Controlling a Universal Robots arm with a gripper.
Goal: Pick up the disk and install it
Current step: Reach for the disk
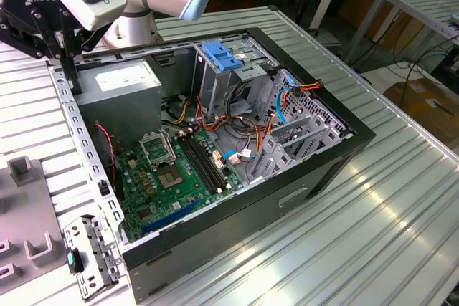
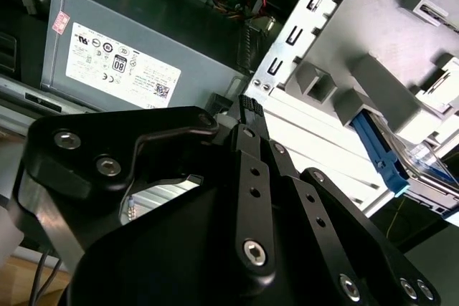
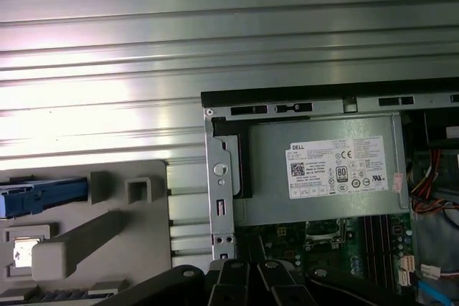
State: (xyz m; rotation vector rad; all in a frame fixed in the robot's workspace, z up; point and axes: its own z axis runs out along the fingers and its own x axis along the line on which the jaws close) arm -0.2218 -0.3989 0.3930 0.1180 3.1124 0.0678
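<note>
A: Gripper point(image 2: 244, 109)?
B: Above the computer case point(image 1: 287, 198) edge, near the power supply point(image 2: 136, 48); it is shut.
A: Disk point(image 3: 43, 197)?
B: Sat in the grey fixture point(image 3: 107, 234) on the surface point(image 3: 215, 34), beside the case.

disk point(image 3: 43, 197), blue-railed, on edge in grey fixture point(image 3: 107, 234)

High exterior camera, two close wrist cameras.
The exterior view looks slantwise down into the open computer case point(image 1: 237, 228); both wrist views share its grey power box point(image 2: 143, 34) point(image 3: 323, 170).
</note>
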